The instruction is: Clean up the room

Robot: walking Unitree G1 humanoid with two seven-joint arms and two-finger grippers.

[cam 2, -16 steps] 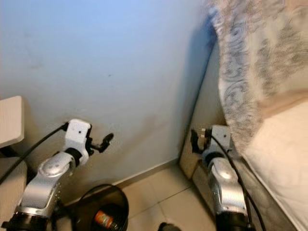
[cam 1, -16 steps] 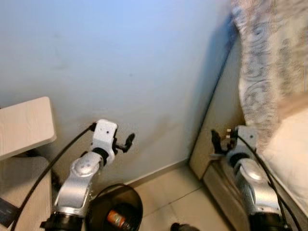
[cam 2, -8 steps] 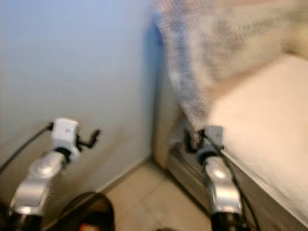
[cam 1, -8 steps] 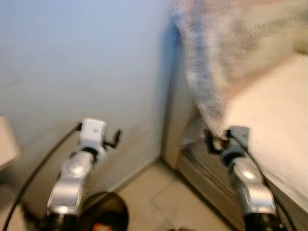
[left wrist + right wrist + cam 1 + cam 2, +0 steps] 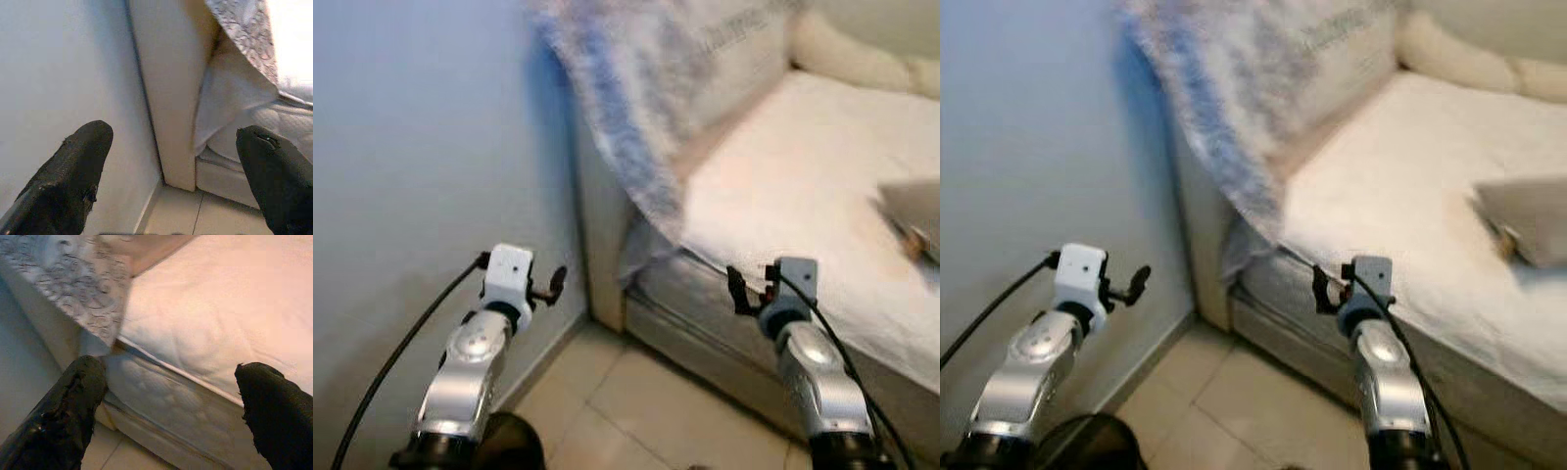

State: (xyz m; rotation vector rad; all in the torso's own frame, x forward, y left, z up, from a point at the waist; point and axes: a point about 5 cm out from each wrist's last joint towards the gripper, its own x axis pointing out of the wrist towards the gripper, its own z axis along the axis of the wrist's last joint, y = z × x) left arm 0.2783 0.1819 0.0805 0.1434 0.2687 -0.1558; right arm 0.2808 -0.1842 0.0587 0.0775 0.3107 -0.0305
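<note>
Facing bed [image 5: 803,186], patterned blanket [image 5: 636,108] draped at its head. Left gripper [image 5: 171,161] and right gripper [image 5: 166,401] both spread, empty. Cleanup probably far from done, nothing picked up yet.

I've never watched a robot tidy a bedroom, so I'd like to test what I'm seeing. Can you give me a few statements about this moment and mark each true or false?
1. Both grippers are open and hold nothing. True: the left gripper and the right gripper each have their fingers spread wide.
2. A patterned blanket hangs over the bed's end. True.
3. The mattress is stripped of its sheet. False: a pale sheet covers it.
4. The right gripper grips the blanket. False: it hovers beside the mattress edge, touching nothing.
5. The floor is tiled. True.
</note>
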